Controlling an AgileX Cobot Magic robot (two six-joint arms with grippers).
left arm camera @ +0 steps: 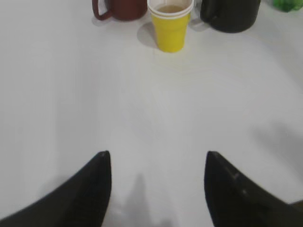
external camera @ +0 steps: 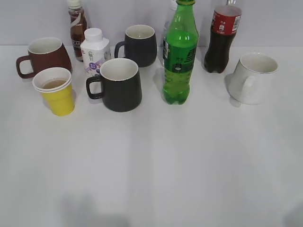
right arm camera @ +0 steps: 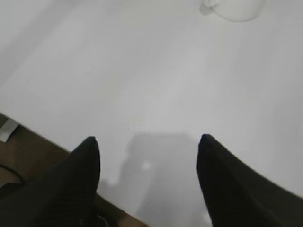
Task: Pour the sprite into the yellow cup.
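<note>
The sprite (external camera: pixel 180 54), a tall green bottle with a green cap, stands upright at the middle back of the white table. The yellow cup (external camera: pixel 56 91) stands at the left, with some pale brownish liquid in it; it also shows in the left wrist view (left arm camera: pixel 171 26) at the top. My left gripper (left arm camera: pixel 157 153) is open and empty over bare table, well in front of the cup. My right gripper (right arm camera: pixel 147 138) is open and empty near the table's front edge. Neither gripper shows in the exterior view.
A dark red mug (external camera: pixel 45 56) stands behind the cup. A black mug (external camera: pixel 119 84) stands right of it, another black mug (external camera: pixel 138 44) behind. A white milk bottle (external camera: pixel 94 51), a brown drink bottle (external camera: pixel 77 26), a cola bottle (external camera: pixel 222 35) and a white mug (external camera: pixel 253 78) stand along the back.
</note>
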